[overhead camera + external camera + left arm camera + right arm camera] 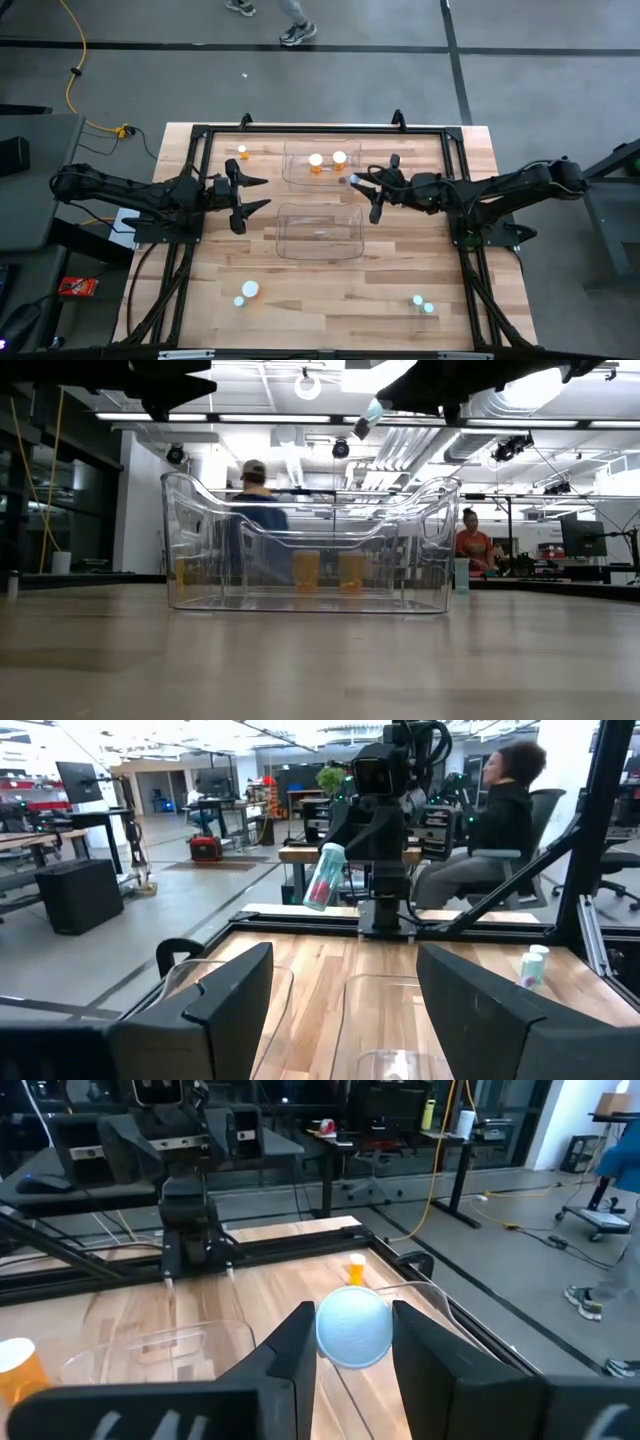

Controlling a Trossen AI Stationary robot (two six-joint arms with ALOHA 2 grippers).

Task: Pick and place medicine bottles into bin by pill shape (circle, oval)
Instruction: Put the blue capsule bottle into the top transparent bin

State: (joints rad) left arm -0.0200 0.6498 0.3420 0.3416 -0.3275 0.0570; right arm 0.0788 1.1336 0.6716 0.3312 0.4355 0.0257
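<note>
The right claw [352, 184] is clamped on a pale bottle [352, 1328] — held up beside the far bin [300, 176], probably for dropping in.

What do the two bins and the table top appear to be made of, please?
The far bin and near bin look like clear, glossy plastic: the wood and the orange bottles show through their walls. The table top looks like pale wooden planks with a matt finish, with visible grain and seams.
</note>
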